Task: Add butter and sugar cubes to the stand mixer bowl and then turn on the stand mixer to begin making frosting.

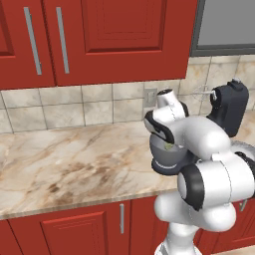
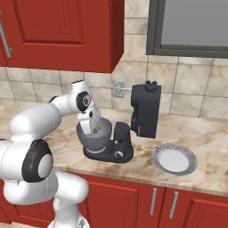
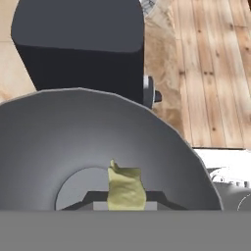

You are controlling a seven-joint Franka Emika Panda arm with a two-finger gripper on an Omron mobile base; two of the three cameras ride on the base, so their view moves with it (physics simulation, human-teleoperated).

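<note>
Kitchen: red cabinets (image 1: 99, 30), marble counter (image 1: 74, 159).

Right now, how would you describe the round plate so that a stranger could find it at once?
Find the black stand mixer on the marble counter under the window. The plate lies flat on the counter just right of the mixer's base, near the front edge. Unlike the deep grey mixer bowl on the mixer's base, it is shallow, with a pale centre.

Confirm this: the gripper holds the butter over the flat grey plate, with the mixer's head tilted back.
Not quite. The gripper holds the butter over the stand mixer bowl, not the plate; the hand view shows the bowl's inside right beneath it. The plate lies apart, to the mixer's right in the right base view. The stand mixer head is indeed tilted back.
</note>
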